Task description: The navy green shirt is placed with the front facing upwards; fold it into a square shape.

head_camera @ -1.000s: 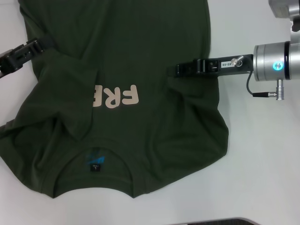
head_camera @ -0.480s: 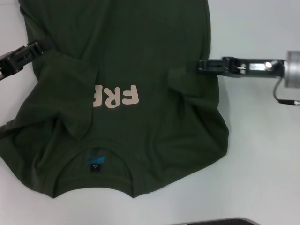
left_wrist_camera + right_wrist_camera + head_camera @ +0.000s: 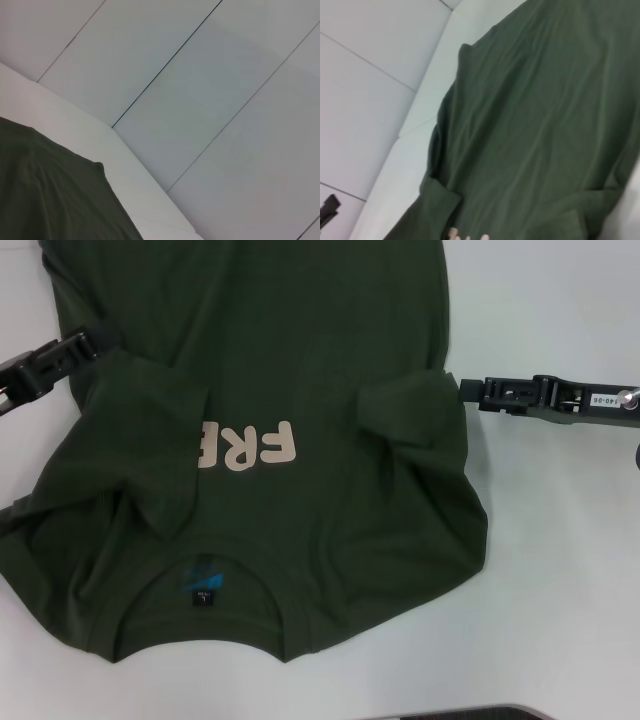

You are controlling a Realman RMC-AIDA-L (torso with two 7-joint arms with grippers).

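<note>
Here right gripper (image 3: 468, 392) tip touches shirt (image 3: 300, 360) edge.

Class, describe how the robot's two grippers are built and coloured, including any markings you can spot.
The left gripper is black, blocky and ridged, made of angular moulded segments. The right gripper is a slim black bar with silver screws or pins and a small white label of printed characters near its wrist end. A bit of cable is visible on the right one now.

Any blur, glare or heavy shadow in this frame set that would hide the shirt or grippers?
Head view: evenly lit, no glare; navy green shirt and letters crisp, folds soft-shadowed; both the left gripper and right gripper sit at its edges. Right wrist view: fabric slightly soft. Left wrist view: mostly wall, shirt corner dim.
</note>
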